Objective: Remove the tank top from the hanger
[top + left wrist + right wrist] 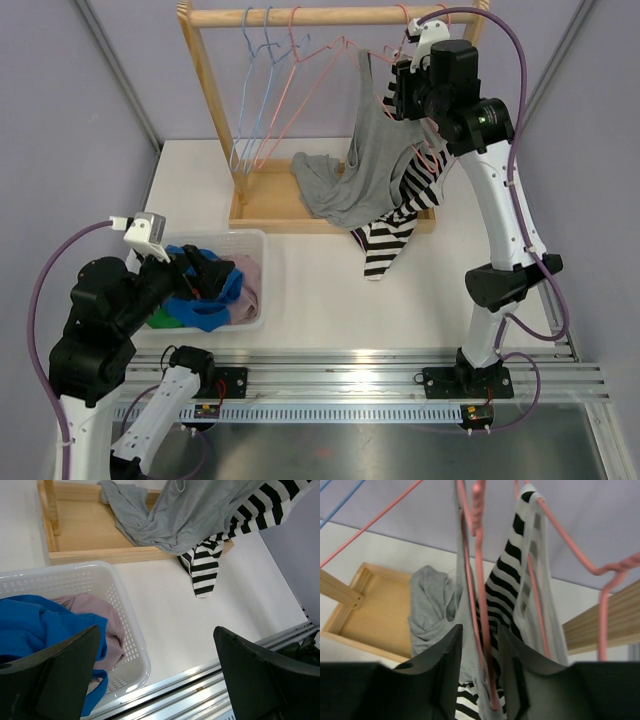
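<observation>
The grey tank top (375, 150) hangs by one strap from a pink hanger (330, 55) on the wooden rail (320, 17); its lower part is heaped on the rack base. My right gripper (400, 85) is up at that hanger. In the right wrist view its jaws (480, 645) stand narrowly apart around the pink hanger wire (479, 555) and the grey strap (462, 605), which brushes the left finger. A black-and-white striped top (512, 570) hangs just behind. My left gripper (205, 275) is wide open and empty over the basket (120, 590).
The white basket (255, 235) holds blue (35, 620) and pink clothes. Several empty blue and pink hangers (265, 60) hang at the rail's left. The rack's wooden base tray (265, 200) lies behind the basket. The striped top (395, 235) trails onto the table.
</observation>
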You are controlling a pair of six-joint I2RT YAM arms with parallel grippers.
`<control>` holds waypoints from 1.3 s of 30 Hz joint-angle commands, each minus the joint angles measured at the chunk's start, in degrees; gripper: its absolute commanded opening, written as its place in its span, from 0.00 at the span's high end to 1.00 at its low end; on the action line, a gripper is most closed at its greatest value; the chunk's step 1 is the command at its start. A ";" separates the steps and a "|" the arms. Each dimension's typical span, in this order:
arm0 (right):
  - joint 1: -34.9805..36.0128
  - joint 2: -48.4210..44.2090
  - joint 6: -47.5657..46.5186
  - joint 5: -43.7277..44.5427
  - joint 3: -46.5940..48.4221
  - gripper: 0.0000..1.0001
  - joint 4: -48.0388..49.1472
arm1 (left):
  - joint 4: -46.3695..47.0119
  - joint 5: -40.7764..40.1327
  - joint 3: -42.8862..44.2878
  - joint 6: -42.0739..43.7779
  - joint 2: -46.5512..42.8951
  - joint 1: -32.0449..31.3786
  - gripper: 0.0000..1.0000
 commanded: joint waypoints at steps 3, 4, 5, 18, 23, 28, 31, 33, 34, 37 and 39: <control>0.21 0.88 -0.51 -9.30 3.68 0.70 -0.88 | 3.58 6.19 -1.60 1.76 0.72 0.25 0.01; 0.13 0.89 -0.25 -9.31 3.77 0.72 -0.70 | 3.75 6.45 -1.86 1.85 0.81 0.25 0.01; 0.13 0.89 -0.25 -9.31 3.77 0.78 -0.61 | 4.02 6.62 -2.12 1.85 0.98 0.25 0.01; 1.53 -0.95 2.12 -10.01 11.41 1.00 0.61 | 11.75 10.93 -5.99 -1.66 2.48 0.25 0.01; 1.45 -4.99 2.65 -10.72 9.48 1.00 1.94 | 15.61 13.04 -8.19 -4.04 3.35 0.25 0.01; 1.53 -12.44 8.09 -13.00 2.40 1.00 1.23 | 18.08 12.17 -7.23 -4.83 4.85 0.07 0.01; 1.53 -17.38 9.77 -14.75 -6.38 1.00 2.37 | 19.04 11.64 -5.21 -5.09 6.17 -0.45 0.01; 1.45 -21.95 10.91 -15.98 -10.19 1.00 2.20 | 20.71 10.68 -4.24 -5.62 7.13 -1.68 0.01; 1.53 -23.53 11.18 -17.38 -14.12 1.00 2.03 | 21.15 10.06 -3.19 -5.88 8.18 -2.38 0.01; 1.53 -32.30 12.05 -20.98 -23.17 1.00 1.23 | 23.96 5.34 -1.52 -6.68 10.46 -7.21 0.01; 1.62 -36.80 13.28 -23.18 -28.81 1.00 2.63 | 26.60 0.25 -0.72 -7.20 11.70 -12.37 0.01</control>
